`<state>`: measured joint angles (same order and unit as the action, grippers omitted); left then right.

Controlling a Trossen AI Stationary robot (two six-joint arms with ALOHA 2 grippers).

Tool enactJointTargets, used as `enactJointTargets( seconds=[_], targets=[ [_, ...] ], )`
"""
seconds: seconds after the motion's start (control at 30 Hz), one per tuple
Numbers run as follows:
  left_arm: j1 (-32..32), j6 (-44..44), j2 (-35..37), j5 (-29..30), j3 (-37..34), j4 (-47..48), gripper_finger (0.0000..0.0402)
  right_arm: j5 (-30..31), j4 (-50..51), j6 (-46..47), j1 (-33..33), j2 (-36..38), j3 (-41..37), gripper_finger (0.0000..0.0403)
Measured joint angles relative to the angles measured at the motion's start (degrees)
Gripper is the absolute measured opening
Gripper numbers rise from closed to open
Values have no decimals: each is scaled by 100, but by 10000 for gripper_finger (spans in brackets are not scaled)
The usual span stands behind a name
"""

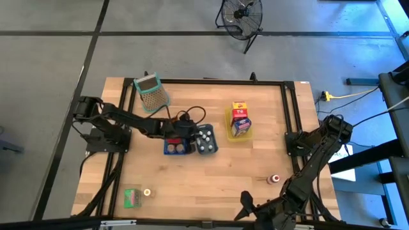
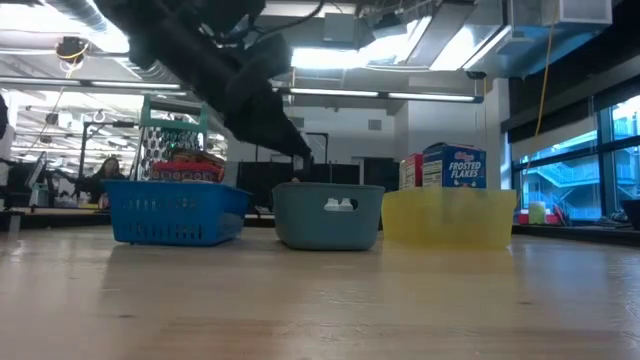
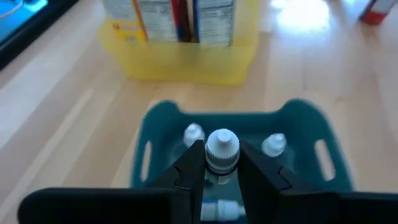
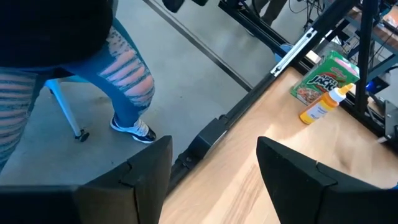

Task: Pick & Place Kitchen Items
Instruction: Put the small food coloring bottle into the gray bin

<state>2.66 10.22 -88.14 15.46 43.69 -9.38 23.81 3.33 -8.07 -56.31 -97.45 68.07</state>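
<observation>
Kitchen items are spread around the table, and the left gripper (image 3: 221,168) has its fingers pinched on a small white-capped bottle (image 3: 222,151), right over the grey-blue tray (image 3: 323,134) in the middle, where a few more little bottles sit. Cereal cartons (image 1: 240,119) stand in the yellow tray (image 1: 229,131) to the right. Right gripper (image 4: 214,171) waits at the near edge, fingers spread and holding nothing, with a green carton (image 4: 324,78) and yellow bottle (image 4: 323,106) beyond it.

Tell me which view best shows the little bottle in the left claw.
The left wrist view: the small white-capped bottle sits close up between the left claw's fingers, above the grey-blue tray. The high view hides it under the arm, the low view behind the tray wall; the right wrist view faces away.
</observation>
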Motion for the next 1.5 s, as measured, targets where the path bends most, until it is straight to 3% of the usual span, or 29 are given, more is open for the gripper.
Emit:
enactJointTargets(
  seconds=[1.5],
  targets=[
    [-39,516,-928,464,-121,-498,75,-7,33,-9,-4,-52,-2,236]
  ],
)
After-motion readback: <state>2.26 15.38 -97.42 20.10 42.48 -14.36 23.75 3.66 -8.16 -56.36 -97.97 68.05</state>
